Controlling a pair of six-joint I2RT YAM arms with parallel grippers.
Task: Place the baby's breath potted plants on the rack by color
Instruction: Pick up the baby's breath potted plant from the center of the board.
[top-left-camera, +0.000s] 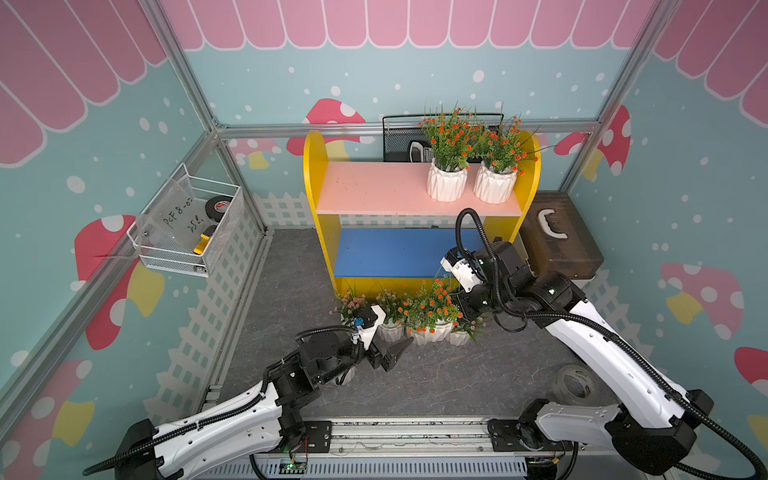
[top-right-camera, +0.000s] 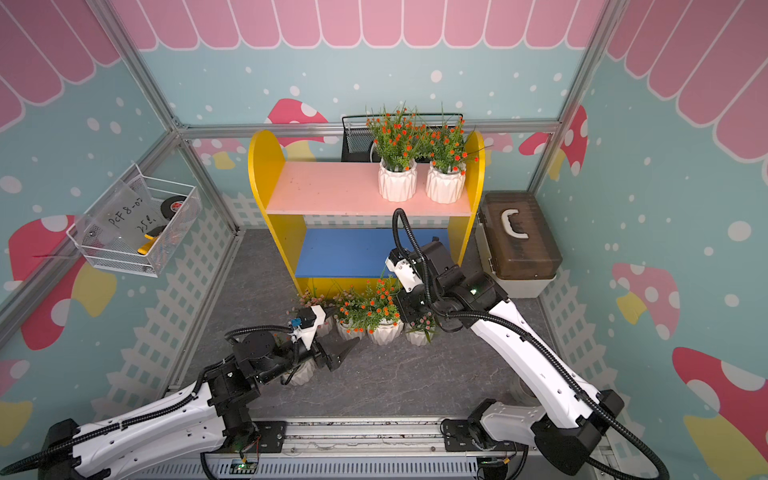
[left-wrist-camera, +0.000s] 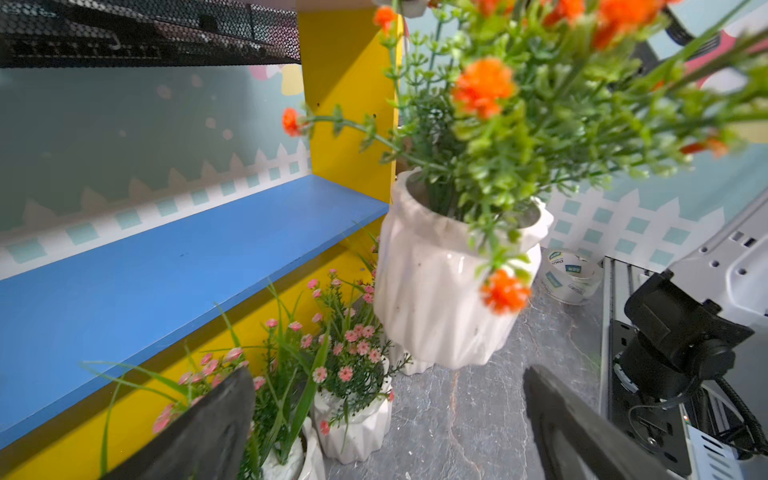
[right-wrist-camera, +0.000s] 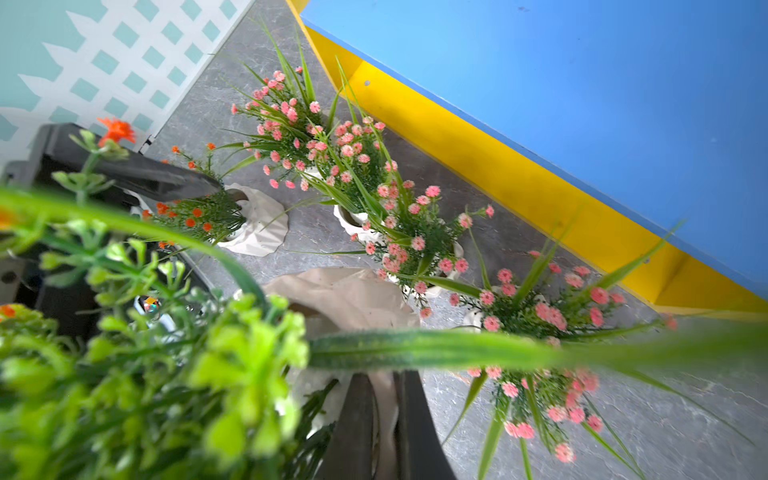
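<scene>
A staged robot test booth: aluminium frame (top-left-camera: 270, 129), printed mushroom-pattern walls (top-left-camera: 270, 83).

The left arm (top-left-camera: 232, 419) is wearing a white shell dotted with small dark screw holes, giving way to black joint blocks behind the left pincer (top-left-camera: 397, 352), whose tapered fingers (left-wrist-camera: 208, 436) are showing matte black. Ribbed black cable (top-left-camera: 468, 211) is trailing back from each pincer. The right arm (top-left-camera: 602, 345) is matching, a green light (top-left-camera: 552, 291) glowing behind the right pincer (right-wrist-camera: 384, 378).
</scene>
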